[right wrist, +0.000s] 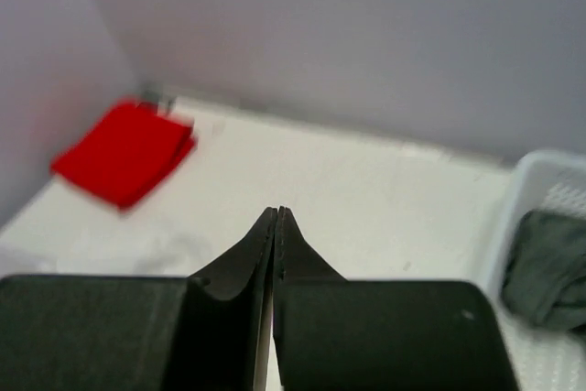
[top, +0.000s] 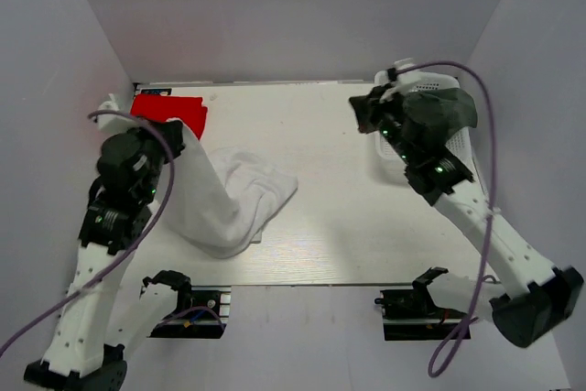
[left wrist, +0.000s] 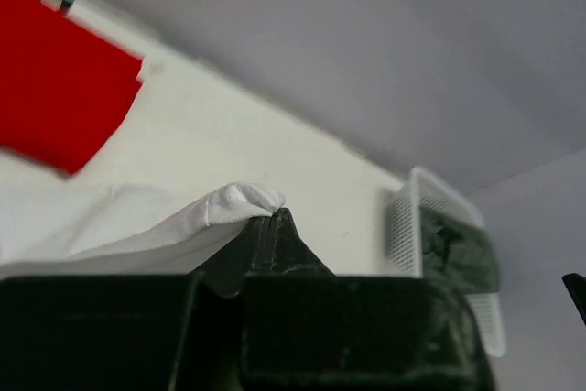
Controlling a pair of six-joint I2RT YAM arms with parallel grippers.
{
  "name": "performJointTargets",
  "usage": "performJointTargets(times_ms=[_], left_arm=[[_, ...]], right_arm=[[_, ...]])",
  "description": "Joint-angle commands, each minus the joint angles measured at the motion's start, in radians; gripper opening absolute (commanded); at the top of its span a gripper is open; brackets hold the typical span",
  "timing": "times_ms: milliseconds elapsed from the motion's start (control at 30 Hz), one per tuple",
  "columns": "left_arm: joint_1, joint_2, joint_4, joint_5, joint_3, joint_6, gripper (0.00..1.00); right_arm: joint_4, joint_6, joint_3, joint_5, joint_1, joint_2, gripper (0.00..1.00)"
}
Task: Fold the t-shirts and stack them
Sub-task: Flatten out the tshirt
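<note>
From the top view, your left gripper (top: 176, 133) is raised near the far left of the table (top: 366, 235), clamped on an edge of the white t-shirt (top: 233, 199). The cloth hangs from it in a slope and its lower part lies bunched on the table. The red t-shirt (top: 170, 114) lies folded flat in the far left corner, just behind that gripper. Your right gripper (top: 362, 112) hangs above the table just beside the white basket (top: 462, 148) at the far right, where the dark grey-green t-shirt (top: 441, 112) lies heaped.

In the left wrist view, the fingers (left wrist: 284, 240) are pressed together with a fold of white cloth pinched and draped over them. The red t-shirt is up to the left, the basket across the table to the right.

In the right wrist view, the jaws meet tip to tip and grip nothing. The red t-shirt lies in the far corner, and the dark t-shirt sits in the basket at the right edge.
</note>
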Motion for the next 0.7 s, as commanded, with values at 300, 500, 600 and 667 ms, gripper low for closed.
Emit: performJointTargets(times_ms=[300, 500, 600, 667], left_arm=[[0.013, 0.103, -0.104, -0.137, -0.158, -0.108, 0.00], [0.013, 0.080, -0.136, -0.191, -0.167, -0.118, 0.00], [0.013, 0.080, -0.136, -0.191, -0.178, -0.118, 0.00], [0.013, 0.080, -0.136, -0.191, -0.178, -0.118, 0.00]], right_arm=[[-0.173, 0.038, 0.056, -0.264, 0.147, 0.620, 0.49], [-0.216, 0.096, 0.202, -0.195, 0.241, 0.873, 0.60], [-0.225, 0.139, 0.246, -0.096, 0.267, 0.949, 0.62], [-0.227, 0.165, 0.266, -0.054, 0.279, 0.979, 0.62]])
